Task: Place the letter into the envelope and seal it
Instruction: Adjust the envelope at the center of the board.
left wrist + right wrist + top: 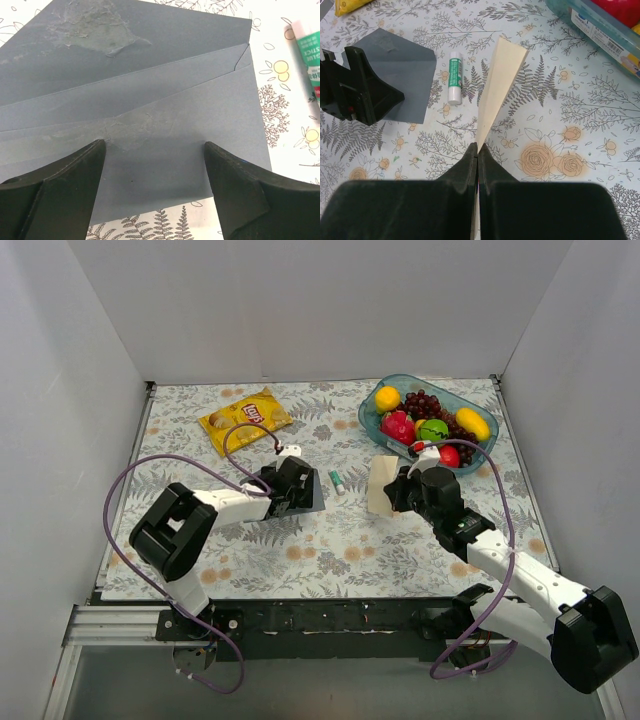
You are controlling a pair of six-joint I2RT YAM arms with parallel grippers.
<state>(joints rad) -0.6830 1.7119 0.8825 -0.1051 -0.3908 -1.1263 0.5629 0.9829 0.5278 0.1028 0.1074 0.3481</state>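
The slate-blue envelope [165, 100] lies flat on the floral tablecloth, its flap open and smeared with dried glue. My left gripper [154, 147] hovers just above its lower half, open, with a finger on either side and nothing between them. In the top view the left gripper [292, 485] covers most of the envelope [313, 498]. To the right, my right gripper [478, 148] is shut on the near edge of the cream letter [500, 80], which stands on edge above the table. From above, the letter [381, 487] sits just left of the right gripper [398, 490].
A green-and-white glue stick [339, 483] lies between the envelope and the letter. A yellow crisp bag [245, 418] rests at the back left. A teal bowl [368, 412] of fruit stands at the back right. White walls enclose the table on three sides.
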